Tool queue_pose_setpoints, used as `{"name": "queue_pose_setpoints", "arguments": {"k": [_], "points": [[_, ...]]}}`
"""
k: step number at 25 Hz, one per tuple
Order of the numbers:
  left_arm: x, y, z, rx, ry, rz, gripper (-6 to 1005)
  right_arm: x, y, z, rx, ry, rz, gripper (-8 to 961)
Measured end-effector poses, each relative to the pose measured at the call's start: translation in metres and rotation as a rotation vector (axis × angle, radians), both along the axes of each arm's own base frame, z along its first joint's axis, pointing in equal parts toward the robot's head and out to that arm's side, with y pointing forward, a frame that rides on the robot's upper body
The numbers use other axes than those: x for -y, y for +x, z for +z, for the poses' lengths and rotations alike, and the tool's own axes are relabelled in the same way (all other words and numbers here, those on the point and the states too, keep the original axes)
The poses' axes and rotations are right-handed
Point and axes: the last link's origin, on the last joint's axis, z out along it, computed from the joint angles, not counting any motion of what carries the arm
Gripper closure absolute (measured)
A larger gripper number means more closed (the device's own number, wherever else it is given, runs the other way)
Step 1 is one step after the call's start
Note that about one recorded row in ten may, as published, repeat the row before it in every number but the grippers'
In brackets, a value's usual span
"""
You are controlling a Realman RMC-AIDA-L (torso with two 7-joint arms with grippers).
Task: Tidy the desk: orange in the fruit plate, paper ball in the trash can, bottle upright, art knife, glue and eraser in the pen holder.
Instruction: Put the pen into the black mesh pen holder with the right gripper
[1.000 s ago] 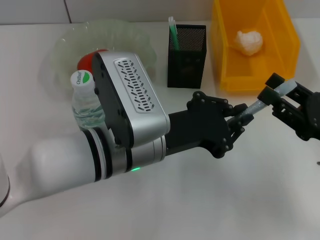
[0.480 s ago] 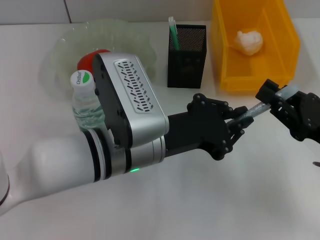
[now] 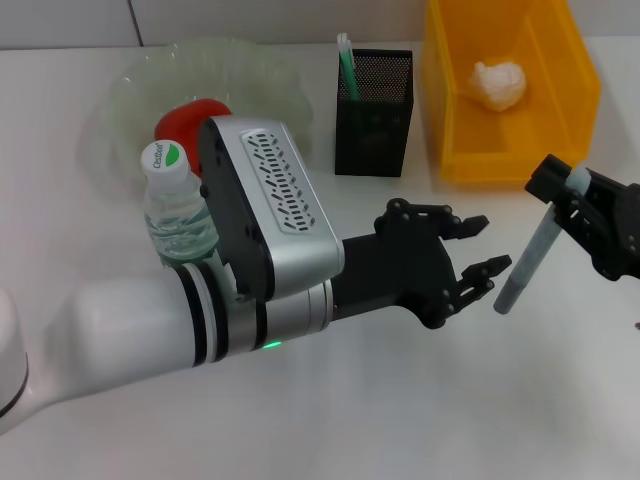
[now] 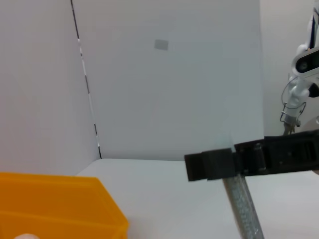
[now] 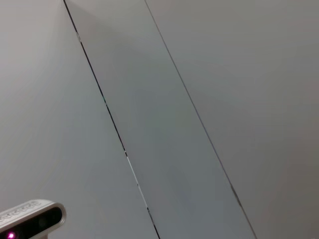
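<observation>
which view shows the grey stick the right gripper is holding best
The head view: the slim grey stick shows whole, hanging from the right gripper, clear of the open left gripper. The left wrist view catches only its upper part below the clamp. The right wrist view shows none of it.

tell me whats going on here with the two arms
A handover looks to have just happened. The right tool grips the top of a grey stick, likely the glue or knife, which hangs tilted above the table. The left tool sits open just beside the stick's lower end, not touching it. The paper ball lies in the yellow bin, the bottle stands upright, and the pen holder waits behind.
</observation>
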Motion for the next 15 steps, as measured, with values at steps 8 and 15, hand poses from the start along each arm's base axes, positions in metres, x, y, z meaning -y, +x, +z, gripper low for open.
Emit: {"name": "queue_pose_setpoints", "arguments": {"k": [8,15], "points": [[0.001,-0.008,0.003,-0.002,0.002,0.022,504,0.002,0.008,0.021,-0.008,0.117,-0.019,793],[0.012,-0.019,0.006,0.020,0.008,0.023,321,-0.018,0.000,0.058,0.005,0.317,0.039,801]]}}
